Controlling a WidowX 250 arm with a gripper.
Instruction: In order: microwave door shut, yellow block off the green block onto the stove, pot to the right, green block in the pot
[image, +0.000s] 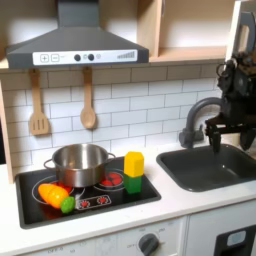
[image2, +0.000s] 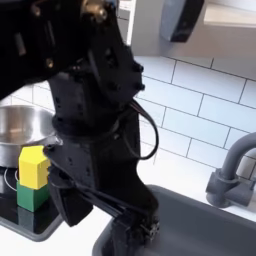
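Observation:
In both exterior views the yellow block (image: 134, 163) (image2: 33, 166) sits on top of the green block (image: 133, 184) (image2: 30, 196) on the right part of the black stove (image: 105, 205) (image2: 35, 218). Just left of them the steel pot (image: 80, 163) (image2: 18, 130) stands on the back burner. My gripper (image: 224, 134) hangs over the sink, far right of the blocks, and looks open with nothing in it. In the second exterior view the black arm (image2: 95, 120) covers the middle. A white edge of the microwave door (image: 243, 25) shows at the first exterior view's top right, standing open.
Orange-and-yellow toy food (image: 53, 193) and a lime-green piece (image: 68, 205) lie at the stove's front left. The dark sink (image: 210, 170) (image2: 205, 215) and grey faucet (image: 197, 110) (image2: 235, 170) are beside the gripper. Two wooden utensils (image: 88, 105) hang under the range hood (image: 75, 40).

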